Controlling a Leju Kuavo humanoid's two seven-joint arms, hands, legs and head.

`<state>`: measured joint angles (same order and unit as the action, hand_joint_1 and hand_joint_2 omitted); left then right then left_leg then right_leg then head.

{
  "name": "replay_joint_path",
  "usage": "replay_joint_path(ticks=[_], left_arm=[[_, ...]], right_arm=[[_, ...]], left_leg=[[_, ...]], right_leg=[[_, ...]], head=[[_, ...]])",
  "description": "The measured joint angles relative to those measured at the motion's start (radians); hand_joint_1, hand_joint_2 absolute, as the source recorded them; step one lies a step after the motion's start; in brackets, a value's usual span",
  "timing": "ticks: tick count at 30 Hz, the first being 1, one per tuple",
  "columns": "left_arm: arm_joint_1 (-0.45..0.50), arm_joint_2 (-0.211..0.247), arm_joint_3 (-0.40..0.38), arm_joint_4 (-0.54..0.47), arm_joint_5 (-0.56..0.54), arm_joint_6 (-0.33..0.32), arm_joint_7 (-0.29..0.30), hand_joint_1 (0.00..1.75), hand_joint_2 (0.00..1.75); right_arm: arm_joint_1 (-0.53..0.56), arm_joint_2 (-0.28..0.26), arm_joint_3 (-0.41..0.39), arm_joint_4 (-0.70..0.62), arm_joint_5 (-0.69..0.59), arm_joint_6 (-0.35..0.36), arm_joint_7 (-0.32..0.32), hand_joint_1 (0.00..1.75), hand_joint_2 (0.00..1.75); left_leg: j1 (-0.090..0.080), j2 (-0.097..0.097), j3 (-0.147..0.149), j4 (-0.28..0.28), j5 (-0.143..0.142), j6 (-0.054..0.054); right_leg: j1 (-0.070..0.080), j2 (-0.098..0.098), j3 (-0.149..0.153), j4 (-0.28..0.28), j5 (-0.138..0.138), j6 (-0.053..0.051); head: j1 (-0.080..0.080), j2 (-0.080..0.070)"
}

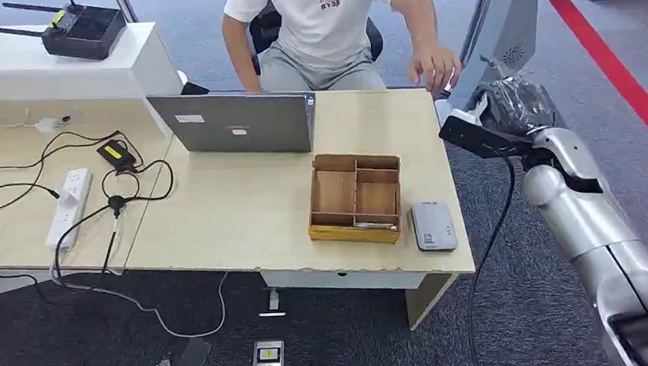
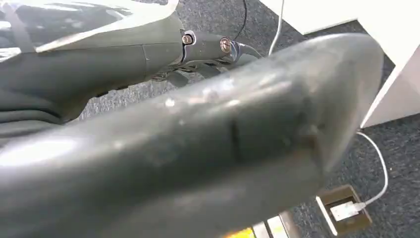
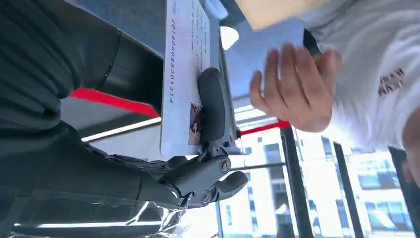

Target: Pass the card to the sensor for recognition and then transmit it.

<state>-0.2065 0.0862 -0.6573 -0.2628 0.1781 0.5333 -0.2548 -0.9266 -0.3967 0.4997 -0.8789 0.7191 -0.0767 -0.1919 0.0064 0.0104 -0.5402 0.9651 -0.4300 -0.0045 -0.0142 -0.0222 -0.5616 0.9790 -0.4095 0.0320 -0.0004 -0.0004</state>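
Head view: right hand (image 1: 511, 105) raised off the far right corner of the desk (image 1: 239, 211), past its edge, over dark carpet. A person's hand (image 1: 435, 67) hovers at that same corner, just beside the robot's hand. On the desk, a wooden box (image 1: 355, 197) with compartments serves as landmark: a grey card reader (image 1: 433, 225) lies just right of it, an open laptop (image 1: 240, 121) stands behind and to its left, a white power strip (image 1: 67, 206) and black cables (image 1: 115, 200) lie well to its left. A black remote with antennas (image 1: 79, 29) rests on a white cabinet far behind the box to the left. The person sits behind the desk, across from the box.

Left wrist view: left hand (image 2: 148, 54) hangs over dark carpet, with a grey rounded part close to the lens; whether the fingers are wide or narrow, cannot tell. A floor socket (image 2: 344, 210) with a white plug sits below.

Right wrist view: a white card (image 3: 185, 74) with printed digits and a small photo is pinched between the thumb and the dark fingers (image 3: 210, 104). The person's hand (image 3: 294, 87) is open, near the card but apart from it.
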Motion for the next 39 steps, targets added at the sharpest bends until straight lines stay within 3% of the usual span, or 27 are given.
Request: replay_joint_path(ticks=[8,19,28,29,30,38,39], left_arm=[[-0.004,0.0,-0.01,-0.004,0.012,0.0,-0.001,0.0,0.0],[-0.004,0.001,-0.017,-0.005,0.008,-0.002,0.021,0.0,0.0],[-0.003,0.002,-0.023,-0.005,0.015,-0.001,0.022,0.0,0.0],[-0.002,0.002,-0.023,-0.005,0.015,-0.001,0.022,0.0,0.0],[-0.002,0.002,-0.024,-0.005,0.015,0.0,0.021,0.0,0.0],[0.005,0.003,-0.03,-0.005,0.027,0.003,0.019,0.0,0.0],[0.005,0.003,-0.03,-0.005,0.028,0.003,0.019,0.0,0.0]], right_arm=[[-0.145,0.085,0.022,0.116,0.069,-0.012,-0.054,1.75,1.75],[-0.235,0.211,0.062,0.31,0.119,-0.056,-0.005,1.75,1.75],[-0.28,0.238,0.079,0.386,0.133,-0.063,0.007,1.73,1.75],[-0.282,0.24,0.08,0.393,0.132,-0.065,0.008,1.55,1.75],[-0.284,0.241,0.082,0.399,0.132,-0.068,0.008,0.0,1.75],[-0.285,0.242,0.082,0.435,0.108,-0.105,0.013,0.0,1.75],[-0.284,0.242,0.082,0.438,0.103,-0.111,0.012,0.0,0.0]], left_leg=[[0.0,0.0,-0.001,0.0,0.0,0.0],[0.0,0.0,-0.001,0.0,0.0,0.0],[0.0,0.0,-0.001,0.0,0.0,0.0],[0.0,0.0,-0.001,0.0,0.0,0.0],[0.0,0.0,-0.001,0.0,0.0,0.0],[0.0,0.0,0.0,0.0,0.0,0.0],[0.0,0.0,0.0,0.0,0.0,0.0]], right_leg=[[0.0,0.0,0.0,0.0,0.0,0.0],[0.0,0.0,0.0,0.0,0.0,0.0],[0.0,0.0,0.0,0.0,0.0,0.0],[0.0,0.0,0.0,0.0,0.0,0.0],[0.0,0.0,0.0,0.0,0.0,0.0],[0.0,0.0,-0.001,0.0,0.0,0.0],[0.0,0.0,-0.001,0.0,0.0,0.0]], head=[[0.0,0.0],[0.0,0.0],[0.0,0.0],[0.0,0.0],[0.0,0.0],[0.0,0.0],[0.0,0.0]])
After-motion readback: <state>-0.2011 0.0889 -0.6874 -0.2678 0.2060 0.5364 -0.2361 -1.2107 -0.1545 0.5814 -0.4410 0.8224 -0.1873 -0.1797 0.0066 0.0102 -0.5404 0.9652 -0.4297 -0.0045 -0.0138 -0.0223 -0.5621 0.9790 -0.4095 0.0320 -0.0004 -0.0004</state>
